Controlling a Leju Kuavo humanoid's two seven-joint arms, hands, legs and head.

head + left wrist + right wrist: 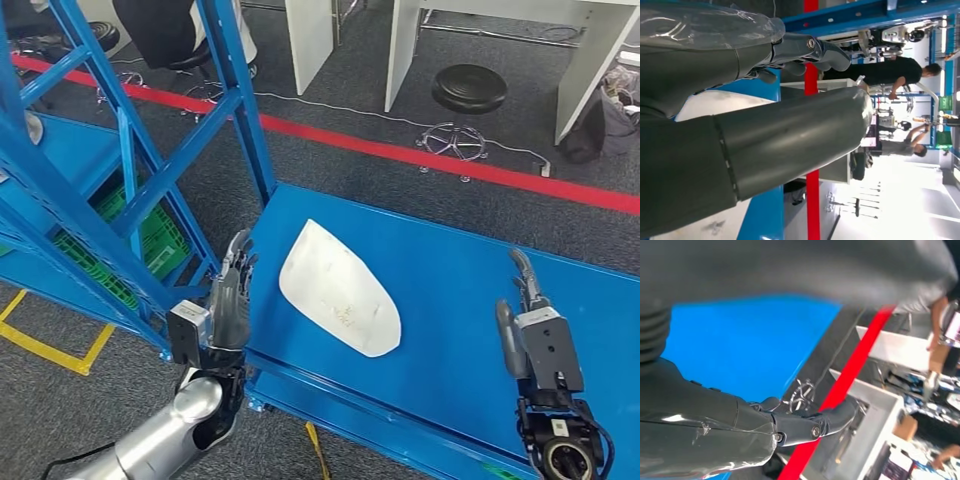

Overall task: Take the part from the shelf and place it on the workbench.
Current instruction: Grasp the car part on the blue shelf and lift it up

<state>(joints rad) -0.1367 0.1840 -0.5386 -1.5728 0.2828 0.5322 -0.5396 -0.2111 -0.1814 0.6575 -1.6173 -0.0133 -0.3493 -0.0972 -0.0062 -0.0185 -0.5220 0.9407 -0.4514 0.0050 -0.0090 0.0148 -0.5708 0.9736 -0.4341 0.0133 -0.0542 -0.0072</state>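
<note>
You see the part (pixel 340 288), a white, smooth, shell-like piece with a rounded, tapered outline: one end narrower and curved, the other broader and blunter. It lies flat on the blue workbench (pixel 453 300), its long axis running diagonally from the far left toward the near right in the head view. Faint marks show near its broader, nearer end. It rests toward the workbench's left portion, apart from its edges, with nothing on it or touching it. In the left wrist view you find a pale stretch of the part (pixel 715 102) behind the fingers.
</note>
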